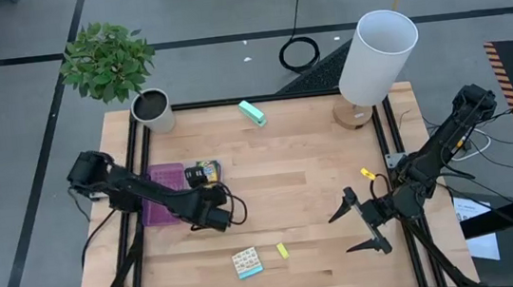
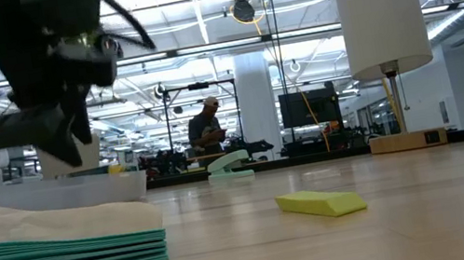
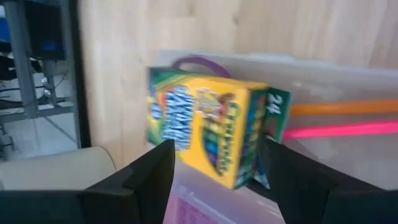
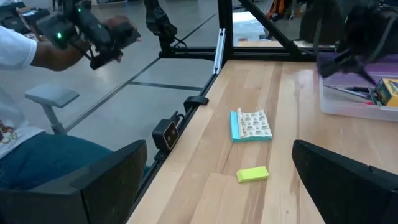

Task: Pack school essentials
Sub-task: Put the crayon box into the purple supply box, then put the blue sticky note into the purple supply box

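A wooden surface (image 1: 310,195) framed in black rails fills the middle of the high view, with a potted plant (image 1: 107,59) at the upper left and a white lamp (image 1: 376,56) at the upper right; in the low view a person stands far back in the workshop. The left hand (image 1: 214,208) sits left of centre, beside the purple-and-clear flat case (image 1: 164,193), its fingers (image 3: 140,180) spread to either side of the yellow-green crayon box (image 3: 208,127), which lies in the case next to the orange pencil (image 3: 342,107) and pink pencil (image 3: 342,129); whether the fingers touch the box cannot be told. The right hand (image 1: 366,228) hovers at the lower right, fingers wide apart and empty. The patterned square pad (image 1: 247,262) lies near the bottom edge, centre, with the tiny yellow piece (image 1: 282,251) just to its right. A teal stapler rests at upper centre
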Robot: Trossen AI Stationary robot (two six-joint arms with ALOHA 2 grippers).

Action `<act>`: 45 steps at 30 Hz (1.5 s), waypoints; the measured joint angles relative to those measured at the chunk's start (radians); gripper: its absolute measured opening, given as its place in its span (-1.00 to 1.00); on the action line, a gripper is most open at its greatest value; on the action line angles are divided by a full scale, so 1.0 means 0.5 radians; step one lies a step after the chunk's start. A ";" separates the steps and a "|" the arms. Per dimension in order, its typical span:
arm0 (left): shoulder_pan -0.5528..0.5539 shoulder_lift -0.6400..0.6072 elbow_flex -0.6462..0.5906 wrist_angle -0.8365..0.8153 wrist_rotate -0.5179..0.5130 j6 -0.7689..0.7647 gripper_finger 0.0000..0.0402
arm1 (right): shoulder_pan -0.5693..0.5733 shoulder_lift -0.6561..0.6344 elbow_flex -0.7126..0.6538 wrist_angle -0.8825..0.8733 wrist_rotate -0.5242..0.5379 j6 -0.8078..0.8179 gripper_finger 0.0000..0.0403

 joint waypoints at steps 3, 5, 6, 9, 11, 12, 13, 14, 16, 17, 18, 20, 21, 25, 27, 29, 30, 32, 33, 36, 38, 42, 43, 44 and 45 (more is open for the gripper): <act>-0.001 -0.141 0.001 0.000 -0.053 -0.047 0.18 | 0.000 0.000 0.000 -0.002 0.000 0.000 0.96; -0.003 -0.241 0.001 0.001 -0.053 -0.104 0.16 | 0.000 0.000 0.000 -0.005 -0.001 0.000 0.96; -0.003 -0.290 0.001 0.000 -0.053 -0.142 0.15 | 0.000 0.000 0.000 -0.006 0.000 0.001 0.96; -0.014 -0.424 0.001 0.012 0.004 -0.281 0.08 | 0.000 0.000 0.000 -0.015 0.001 0.009 0.96; -0.028 -0.491 0.001 0.066 0.045 -0.393 0.01 | 0.000 0.000 0.000 -0.020 0.004 0.014 0.96; -0.043 -0.516 0.001 0.114 0.068 -0.435 -0.02 | 0.000 0.000 0.000 -0.020 0.011 0.015 0.96; -0.059 -0.533 0.001 0.169 0.082 -0.458 -0.06 | 0.000 0.000 0.000 -0.020 0.014 0.019 0.96; -0.083 -0.541 0.001 0.235 0.092 -0.461 -0.11 | 0.000 0.000 0.000 -0.020 0.024 0.029 0.96; -0.150 -0.539 0.001 0.397 0.104 -0.431 -0.19 | 0.000 0.000 0.000 -0.021 0.064 0.057 0.96; -0.188 -0.537 0.001 0.471 0.107 -0.404 -0.23 | -0.001 0.000 0.000 -0.021 0.070 0.070 0.96; -0.225 -0.533 0.001 0.548 0.108 -0.380 -0.26 | -0.002 0.000 0.000 -0.021 0.076 0.081 0.96; -0.291 -0.500 0.001 0.706 0.105 -0.350 -0.32 | -0.002 0.000 0.000 -0.023 0.118 0.110 0.96; -0.331 -0.483 0.001 0.766 0.104 -0.348 -0.34 | -0.002 0.000 0.000 -0.025 0.130 0.128 0.96; -0.480 -0.410 0.004 1.027 0.026 -0.346 -0.37 | -0.002 0.029 0.000 -0.028 0.259 0.194 0.96; -0.551 -0.356 -0.003 1.114 0.010 -0.341 -0.37 | -0.007 0.071 0.000 -0.023 0.312 0.223 0.96; -0.600 -0.285 0.001 1.286 -0.001 -0.314 -0.37 | -0.016 0.126 0.000 -0.022 0.327 0.235 0.96; -0.632 -0.247 0.004 1.355 -0.004 -0.304 -0.37 | -0.021 0.156 0.000 -0.014 0.327 0.243 0.96; -0.685 -0.174 0.005 1.424 -0.004 -0.303 -0.37 | -0.043 0.235 0.000 0.043 0.325 0.243 0.96; -0.705 -0.118 0.029 1.455 -0.004 -0.306 -0.37 | -0.053 0.273 0.000 0.068 0.325 0.232 0.96; -0.772 0.044 0.139 1.433 -0.003 -0.312 -0.37 | -0.094 0.408 0.029 0.137 0.324 0.165 0.96; -0.803 0.163 0.264 1.402 -0.005 -0.302 -0.37 | -0.111 0.505 0.065 0.159 0.320 0.083 0.96; -0.860 0.372 0.520 1.108 -0.010 -0.346 -0.37 | -0.137 0.756 0.214 0.199 0.269 -0.189 0.96; -0.867 0.417 0.575 1.052 -0.009 -0.375 -0.37 | -0.139 0.823 0.257 0.200 0.271 -0.264 0.95; -0.873 0.445 0.614 0.970 -0.009 -0.403 -0.37 | -0.147 0.896 0.307 0.212 0.270 -0.347 0.94; -0.880 0.470 0.645 0.890 -0.011 -0.429 -0.37 | -0.155 0.972 0.354 0.234 0.269 -0.433 0.93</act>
